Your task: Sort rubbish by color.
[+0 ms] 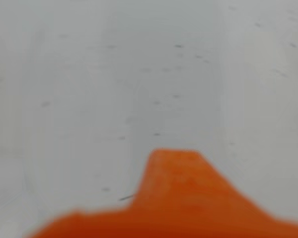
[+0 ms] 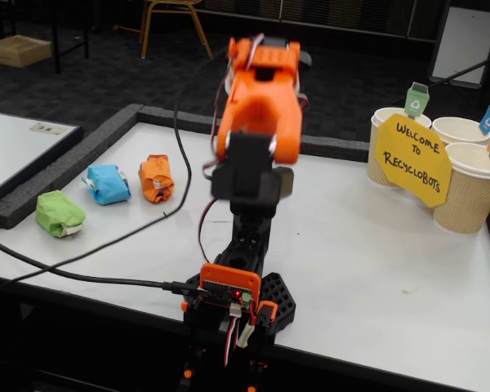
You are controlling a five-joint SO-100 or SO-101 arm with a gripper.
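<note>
Blurred gripper [image 1: 174,198], jaws unreadable.

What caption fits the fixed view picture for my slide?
Orange robot arm on a white table, with green, blue and orange paper wads waiting nearby.

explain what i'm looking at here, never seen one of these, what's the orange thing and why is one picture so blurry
The orange thing is a small robot arm bolted to the near edge of a white table. The fixed view shows it from behind its base. The blurry picture comes from a camera riding on the arm's wrist: the orange shape at the bottom is part of its gripper, looking down at bare table. It shows nothing held, though whether the gripper is open cannot be told.

At the left of the fixed view lie three crumpled paper wads: a green wad, a blue wad and an orange wad. At the right stand three paper cups with small coloured flags, behind a yellow sign reading "Welcome to Recyclobots".
</note>
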